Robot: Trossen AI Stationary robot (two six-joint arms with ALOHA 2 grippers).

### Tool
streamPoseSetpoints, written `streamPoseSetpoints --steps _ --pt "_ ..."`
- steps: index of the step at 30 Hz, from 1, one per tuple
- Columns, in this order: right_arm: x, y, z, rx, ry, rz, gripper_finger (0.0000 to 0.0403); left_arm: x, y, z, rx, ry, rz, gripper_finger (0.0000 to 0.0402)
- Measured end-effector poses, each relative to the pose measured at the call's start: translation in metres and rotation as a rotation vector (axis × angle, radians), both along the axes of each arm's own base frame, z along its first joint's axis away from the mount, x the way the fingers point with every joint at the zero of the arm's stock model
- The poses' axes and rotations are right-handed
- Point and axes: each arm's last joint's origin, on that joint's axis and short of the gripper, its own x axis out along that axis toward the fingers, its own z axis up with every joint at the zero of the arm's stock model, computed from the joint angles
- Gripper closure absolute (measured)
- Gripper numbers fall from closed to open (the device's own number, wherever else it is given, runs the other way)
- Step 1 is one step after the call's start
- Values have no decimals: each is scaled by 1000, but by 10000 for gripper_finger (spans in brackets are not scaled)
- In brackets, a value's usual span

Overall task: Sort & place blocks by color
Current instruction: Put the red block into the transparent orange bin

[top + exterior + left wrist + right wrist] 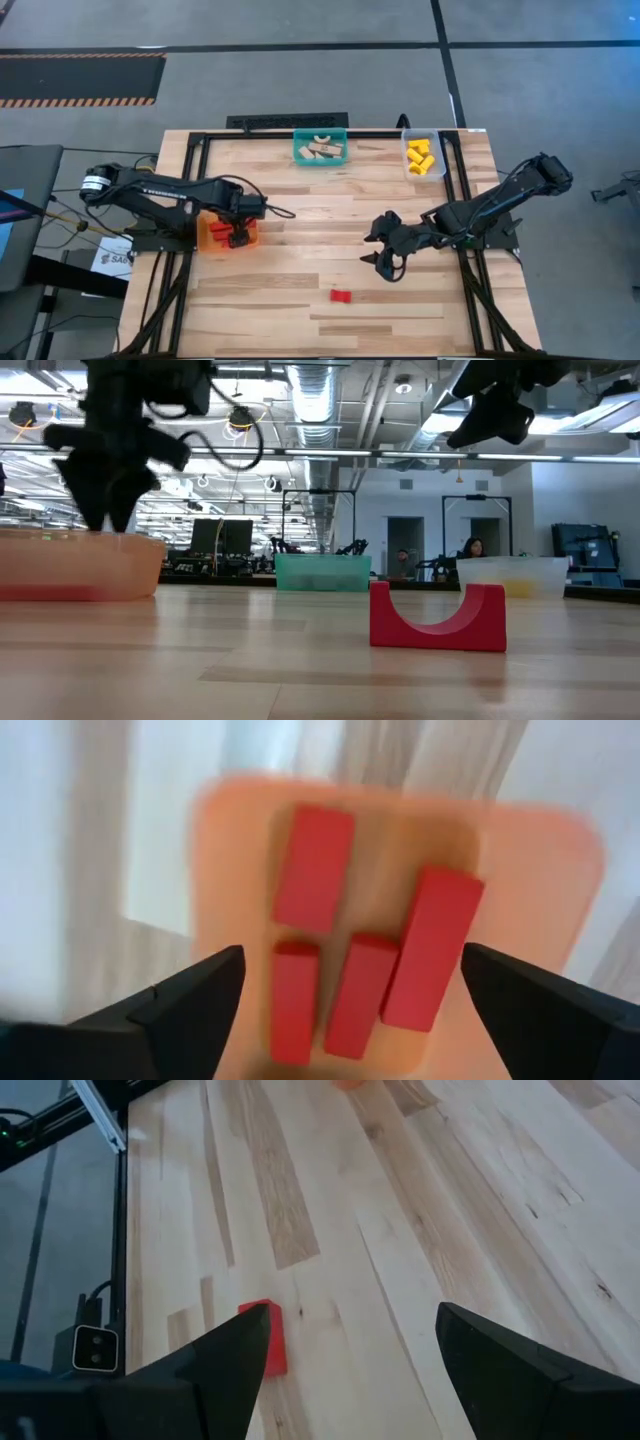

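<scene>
One red arch block lies on its flat back, hollow facing up, on the bare table, toward the near edge; it shows large in the low view and in the right wrist view. Several red blocks lie flat in the orange bin. My left gripper hangs open and empty just above that bin. My right gripper is open and empty above the table's middle, up and to the right of the arch block. Pale wooden blocks lie in the teal bin, yellow blocks in the clear bin.
The teal bin and the clear bin stand at the table's far edge, the orange bin near its left edge. A black frame runs along the table's sides. Bare wood lies around the arch block.
</scene>
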Motion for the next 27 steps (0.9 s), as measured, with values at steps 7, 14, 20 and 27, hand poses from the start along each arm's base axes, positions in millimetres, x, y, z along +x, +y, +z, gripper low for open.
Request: streamPoseSetpoints --steps 7,14,20,27 --pt "-1 4 0 23 12 42 98 26 -3 55 45 -208 25 44" --pt "-16 23 -7 54 123 198 98 67 -60 80 -48 -683 -222 61" --pt "-32 41 -10 21 174 275 98 106 -124 54 -64 -891 -394 66" --pt "-42 48 -13 -6 222 314 98 154 -171 5 17 -927 -422 66"
